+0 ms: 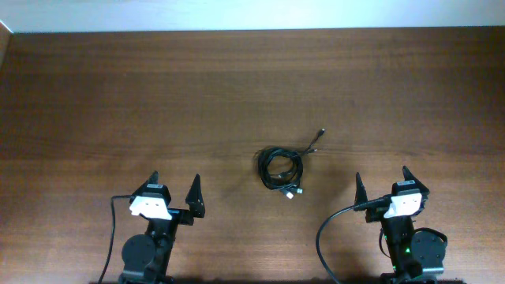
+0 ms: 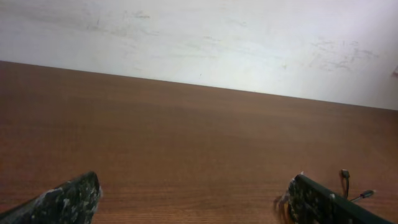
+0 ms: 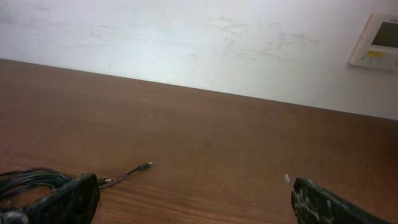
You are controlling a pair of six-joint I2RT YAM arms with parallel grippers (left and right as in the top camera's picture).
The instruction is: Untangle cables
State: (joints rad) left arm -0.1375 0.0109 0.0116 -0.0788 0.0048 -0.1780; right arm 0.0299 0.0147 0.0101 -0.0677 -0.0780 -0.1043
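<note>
Where the dark brown wood-grain table [image 1: 95, 95] meets the scuffed white wall [image 2: 199, 43], its far edge runs straight across the top of the overhead view. A broad stretch of wood lies between that edge and everything on the surface. The near edge lies at the two arm bases.

The thin black cables [image 1: 282, 168] lie in a small loose coil on the table, slightly right of centre and forward of both arms. Two plug ends trail from the coil towards the far right, and a silvery-tipped end points towards the near edge. The coil lies nearer the right arm than the left and touches neither gripper.

The left gripper [image 1: 175, 180] is held low over the near part of the table, pointing towards the far edge. Its black fingers [image 2: 68, 199] are spread wide apart and hold nothing. In the left wrist view, two small plug ends show just beyond the right-hand finger.

The right gripper [image 1: 382, 175] takes a matching pose on the other side, level and aimed at the far edge. Its fingers [image 3: 323, 205] are likewise spread wide with only table between them. In the right wrist view, the coil lies beside the left-hand finger, outside the gap. A white rectangular wall panel [image 3: 380, 42] is mounted on the wall at upper right.

Thick black wires [image 1: 327, 229] loop from each arm towards the near edge.
</note>
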